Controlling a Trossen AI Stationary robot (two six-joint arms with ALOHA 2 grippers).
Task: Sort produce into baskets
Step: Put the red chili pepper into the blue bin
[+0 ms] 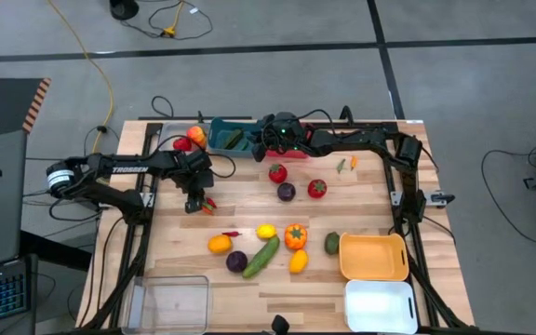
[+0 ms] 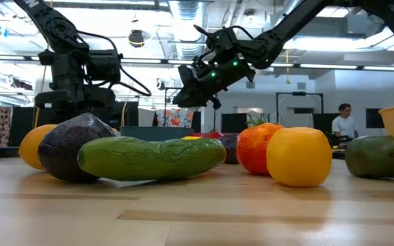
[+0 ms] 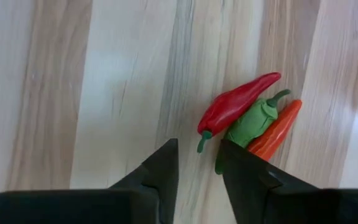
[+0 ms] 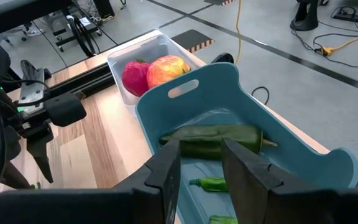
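- My left gripper [image 3: 194, 163] hangs low over the bare wood on the left part of the table [image 1: 249, 209], its fingers narrowly parted with only board between them; they hold nothing.
- Just beside that gripper lie three small chili peppers in a bunch: a red chili [image 3: 235, 106], a green chili [image 3: 251, 121] and an orange chili [image 3: 277, 129], touching one another.
- At the far edge sits the pale grey basket [image 4: 143, 50] with a red fruit [image 4: 135, 78] and a red-yellow apple [image 4: 165, 68] inside.
- Next to it is the teal basket [image 4: 229, 81]; my right gripper [image 4: 201, 165] hovers above it, fingers narrowly apart and empty, over a dark green pepper [image 4: 213, 140] lying in the basket.
- More produce is scattered mid-table: a cucumber [image 1: 261, 255], an orange bell pepper [image 1: 295, 236], a lemon [image 1: 266, 232].
- At the near right stand the orange-yellow basket [image 1: 373, 272] and the white basket [image 1: 380, 307].
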